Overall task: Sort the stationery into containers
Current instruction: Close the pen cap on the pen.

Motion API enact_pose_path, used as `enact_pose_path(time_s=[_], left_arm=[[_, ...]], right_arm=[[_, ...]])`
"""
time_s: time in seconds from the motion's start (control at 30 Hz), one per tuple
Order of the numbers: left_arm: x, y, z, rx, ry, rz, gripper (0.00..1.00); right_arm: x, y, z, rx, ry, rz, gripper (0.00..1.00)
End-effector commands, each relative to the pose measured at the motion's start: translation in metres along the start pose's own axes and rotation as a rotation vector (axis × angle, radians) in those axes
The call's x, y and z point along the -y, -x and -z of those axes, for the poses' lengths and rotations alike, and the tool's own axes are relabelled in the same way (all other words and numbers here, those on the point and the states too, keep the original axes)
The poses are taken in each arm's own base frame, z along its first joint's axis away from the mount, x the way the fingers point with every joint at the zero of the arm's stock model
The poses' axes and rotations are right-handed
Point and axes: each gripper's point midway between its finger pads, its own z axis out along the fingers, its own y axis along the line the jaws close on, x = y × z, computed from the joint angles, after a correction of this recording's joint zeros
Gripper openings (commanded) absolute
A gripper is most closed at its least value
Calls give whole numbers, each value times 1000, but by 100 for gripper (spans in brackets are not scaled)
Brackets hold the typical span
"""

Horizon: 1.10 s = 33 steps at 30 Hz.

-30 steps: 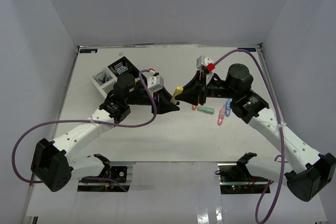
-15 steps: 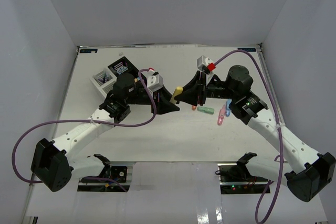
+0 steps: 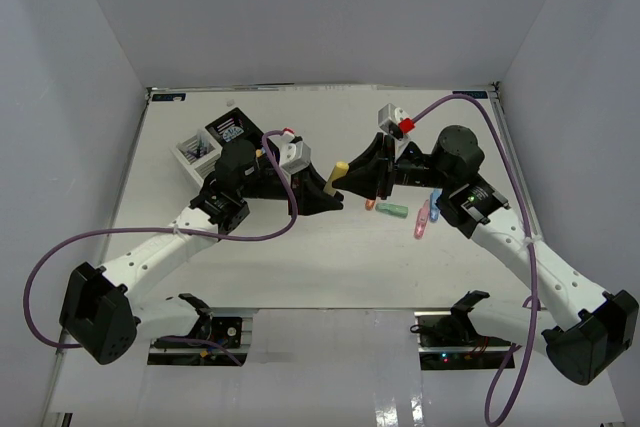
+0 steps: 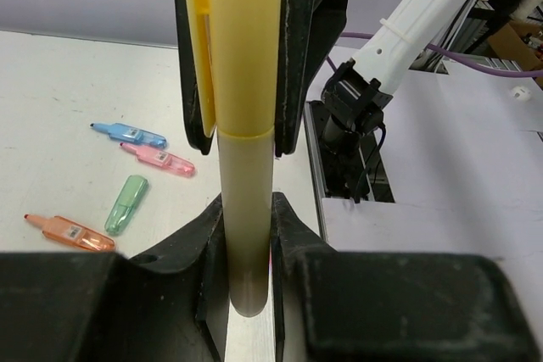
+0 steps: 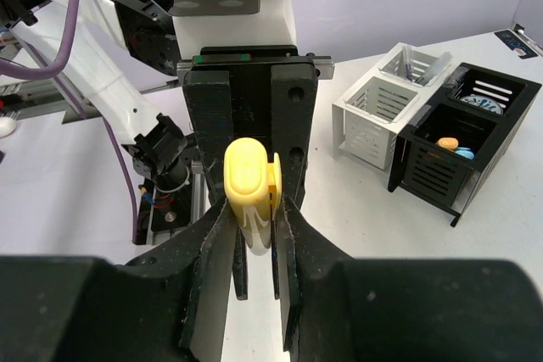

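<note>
From above, my left tool (image 3: 328, 193) and right tool (image 3: 348, 180) meet tip to tip over the middle of the surface (image 3: 330, 267). The yellow highlighter (image 3: 334, 175) is between them, lifted clear. The containers (image 3: 205, 142) stand at the far left, side by side. The orange highlighter (image 3: 370, 204), green highlighter (image 3: 392, 211), pink highlighter (image 3: 421, 219) and blue highlighter (image 3: 434, 205) lie loose near my right arm. Against the earlier top picture, my right wrist has hardly turned and the yellow one sits about where it did. The loose ones lie where they were.

In the left wrist view, my left tool is pinched narrow on the plain end of the barrel. The right tool holds the capped, clipped end.

In the right wrist view, my right tool is narrow too, clamped just behind the rounded cap, with the left tool straight beyond it.

Both tools grip one short thing. If either arm pulls away before the other lets go, I judge the cap could come off or the barrel twist out. My left hold is near the very end, so once freed the highlighter may pivot and drop.
</note>
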Motion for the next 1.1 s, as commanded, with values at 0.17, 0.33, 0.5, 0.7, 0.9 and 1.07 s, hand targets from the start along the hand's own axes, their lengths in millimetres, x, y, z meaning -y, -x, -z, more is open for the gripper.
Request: enact_pose_path(time_s=[0.17, 0.33, 0.5, 0.7, 0.9, 1.07], left_arm=[[2, 8, 0, 21, -6, -22, 0], [1, 7, 0, 20, -2, -16, 0], [-1, 4, -1, 10, 4, -7, 0], [0, 2, -2, 4, -14, -5, 0], [3, 1, -2, 0, -35, -10, 0], [3, 2, -1, 1, -34, -14, 0]], right_arm=[[-9, 2, 5, 16, 27, 45, 31], [-9, 0, 8, 8, 8, 57, 67], [-6, 0, 16, -1, -50, 78, 84], [1, 24, 24, 23, -117, 134, 89], [7, 38, 10, 31, -74, 112, 90], [4, 51, 2, 62, -22, 93, 89]])
